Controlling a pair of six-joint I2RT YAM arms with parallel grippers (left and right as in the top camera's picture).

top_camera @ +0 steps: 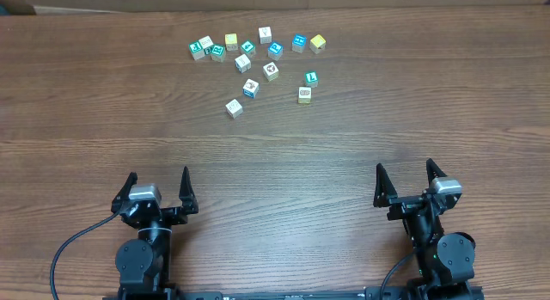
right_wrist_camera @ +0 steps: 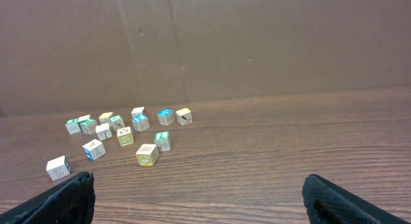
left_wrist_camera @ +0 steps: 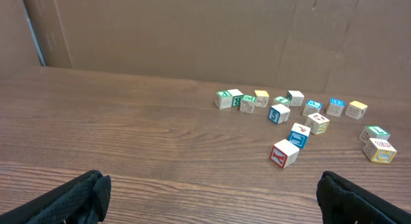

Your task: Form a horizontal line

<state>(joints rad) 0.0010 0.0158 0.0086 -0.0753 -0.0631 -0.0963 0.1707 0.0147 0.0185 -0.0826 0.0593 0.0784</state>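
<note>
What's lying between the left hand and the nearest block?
Nothing, just bare table between the left hand and the nearest block; the overhead view shows it.

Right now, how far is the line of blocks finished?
Nothing looks done: the blocks lie in a loose cluster on the table. Nothing is in hand: the left gripper and right gripper are open, far from them. The whole line is left.

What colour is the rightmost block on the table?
Yellow. That block shows best in the overhead view.

surface: dark wood-grain table [top_camera: 77, 111] | backdrop: brown cardboard wall [left_wrist_camera: 160, 31] | light: even
</note>
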